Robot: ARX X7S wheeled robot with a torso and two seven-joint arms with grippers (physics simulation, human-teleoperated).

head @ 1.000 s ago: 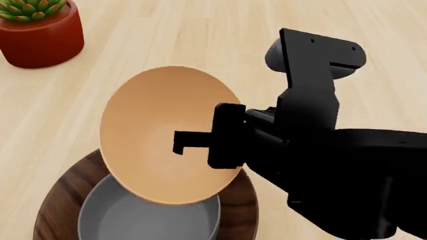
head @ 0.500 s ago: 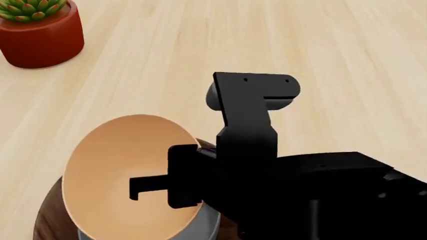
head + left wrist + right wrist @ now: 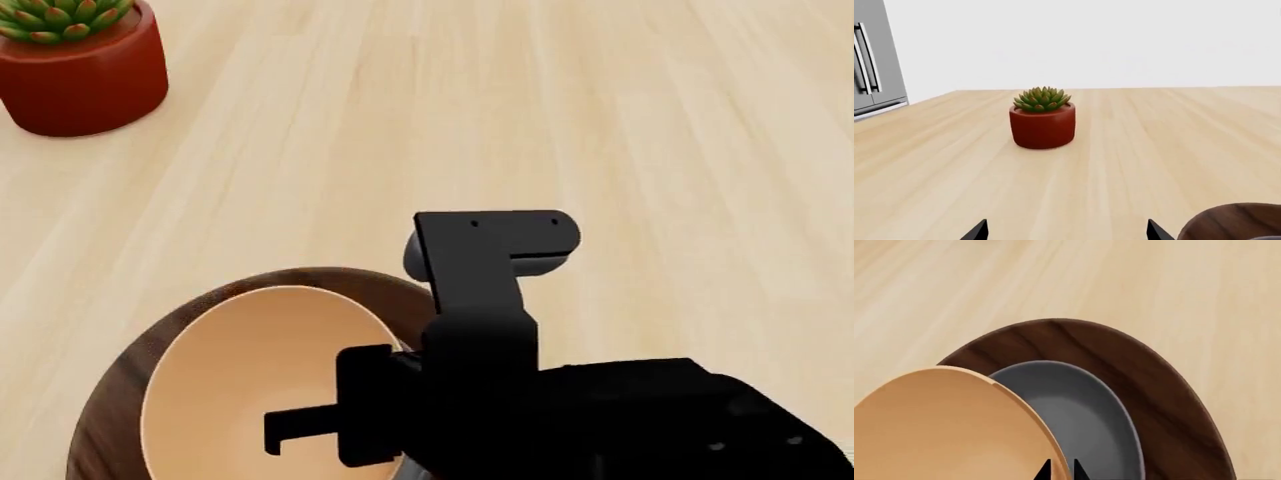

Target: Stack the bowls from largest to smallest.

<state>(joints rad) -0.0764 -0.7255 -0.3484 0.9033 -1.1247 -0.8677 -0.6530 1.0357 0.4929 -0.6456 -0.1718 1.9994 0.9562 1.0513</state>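
Observation:
My right gripper (image 3: pixel 1061 473) is shut on the rim of the light orange-tan bowl (image 3: pixel 947 425), one finger on each side of the rim. It holds the bowl tilted over the dark grey bowl (image 3: pixel 1084 415), which sits inside the large walnut wooden bowl (image 3: pixel 1161 385). In the head view the orange-tan bowl (image 3: pixel 247 370) covers the grey bowl, and the walnut bowl's rim (image 3: pixel 127 385) shows around it. One finger of the right gripper (image 3: pixel 287 428) reaches inside the orange-tan bowl. My left gripper (image 3: pixel 1066 235) is open and empty, low over the table beside the walnut bowl (image 3: pixel 1234 222).
A red pot with a green succulent (image 3: pixel 78 65) stands at the far left of the light wooden table (image 3: pixel 601 120); it also shows in the left wrist view (image 3: pixel 1043 125). A steel fridge (image 3: pixel 871 60) stands beyond the table's edge.
My right gripper has carried the orange-tan bowl down and towards me, from above the far edge of the stacked bowls to low over the grey bowl, now less tilted.

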